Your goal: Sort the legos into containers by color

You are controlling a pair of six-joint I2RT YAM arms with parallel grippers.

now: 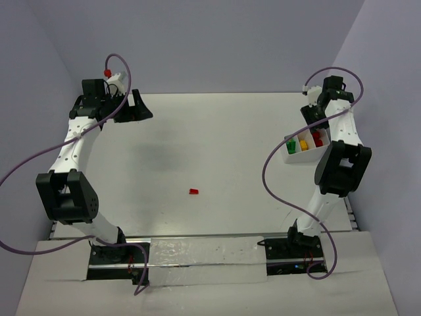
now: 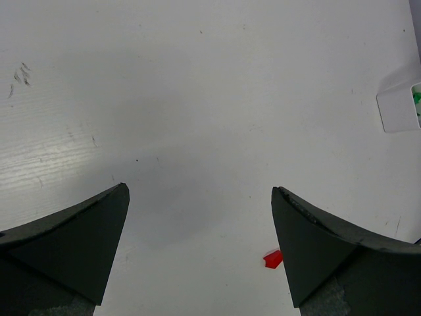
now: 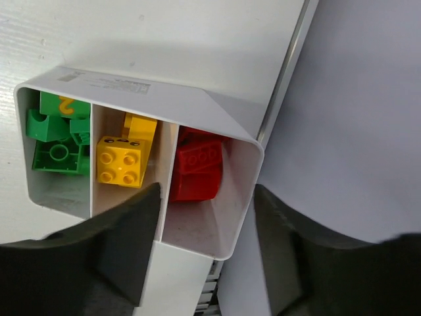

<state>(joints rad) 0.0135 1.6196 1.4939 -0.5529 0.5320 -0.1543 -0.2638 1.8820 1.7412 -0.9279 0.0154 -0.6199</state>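
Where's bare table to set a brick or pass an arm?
Bare tabletop spans from the left pincer to the tray, broken only by one red lego mid-table. Crowded: the tray corner under the right pincer, every compartment holding legos.

Top camera overlooks the table [image 1: 217, 145]; both downward wrist cameras glimpse the tray [image 3: 131, 92]

Your white three-compartment plastic tray [image 1: 297, 157] is sitting at the right edge of the white table [image 1: 217, 131]; a small red plastic brick [image 1: 194, 191] is lying near centre.
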